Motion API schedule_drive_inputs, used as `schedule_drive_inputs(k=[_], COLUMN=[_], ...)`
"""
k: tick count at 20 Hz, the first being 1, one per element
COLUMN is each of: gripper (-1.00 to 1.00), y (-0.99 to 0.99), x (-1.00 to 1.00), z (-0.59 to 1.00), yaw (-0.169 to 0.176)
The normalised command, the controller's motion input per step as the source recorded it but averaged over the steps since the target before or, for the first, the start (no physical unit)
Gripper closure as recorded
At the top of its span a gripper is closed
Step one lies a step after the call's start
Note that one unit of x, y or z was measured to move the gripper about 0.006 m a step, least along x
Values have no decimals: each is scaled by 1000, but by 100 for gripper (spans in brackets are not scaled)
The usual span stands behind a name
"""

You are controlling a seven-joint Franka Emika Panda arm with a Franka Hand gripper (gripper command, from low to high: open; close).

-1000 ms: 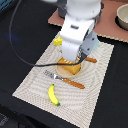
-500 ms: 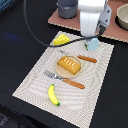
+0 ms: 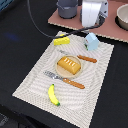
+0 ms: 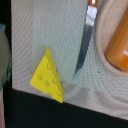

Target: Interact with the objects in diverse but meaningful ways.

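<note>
- In the exterior view we see a pale woven placemat (image 3: 35, 82) spread across a dark surface (image 3: 15, 45), filling the middle of the frame.
- A small round plate (image 3: 58, 71) sits near the centre of the placemat, and the orange-brown bread loaf (image 3: 69, 65) rests on it.
- The yellow cheese wedge (image 3: 61, 40) lies at the upper left part of the placemat, close to its far edge; the wrist view shows it (image 4: 48, 76) flat on the weave, near the mat's border.
- The pale blue milk carton (image 3: 91, 41) stands upright at the upper right part of the placemat.
- A knife (image 3: 80, 57) with an orange handle lies just above the plate, between the cheese and the carton; in the wrist view its blade (image 4: 85, 42) points toward the cheese without touching it.
- A fork (image 3: 64, 80) with an orange handle lies just below the plate.
- The yellow banana (image 3: 52, 95) lies in the lower part of the placemat, apart from the fork.
- At the top of the frame a reddish tray (image 3: 112, 31) carries a grey pot (image 3: 67, 8) at centre and a beige bowl (image 3: 122, 16) at the right edge.
- The arm's white body (image 3: 93, 12) hangs at the upper right, above the carton; a black cable (image 3: 37, 26) curves from it over the surface.
- We cannot tell whether the tool is released or clenched, since its fingers do not show in either view.
</note>
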Motion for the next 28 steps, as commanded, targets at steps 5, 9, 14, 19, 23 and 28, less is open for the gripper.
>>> schedule_drive_inputs(k=[5,9,14,19,23,28], gripper=[-100,-100,-100,-100,-100,-100], y=[206,426,540,407,278,42], x=[-913,-816,-777,-589,-508,-415], z=[-21,-40,-76,-157,-181,-188], yaw=[66,29,1,-88,-147,-210])
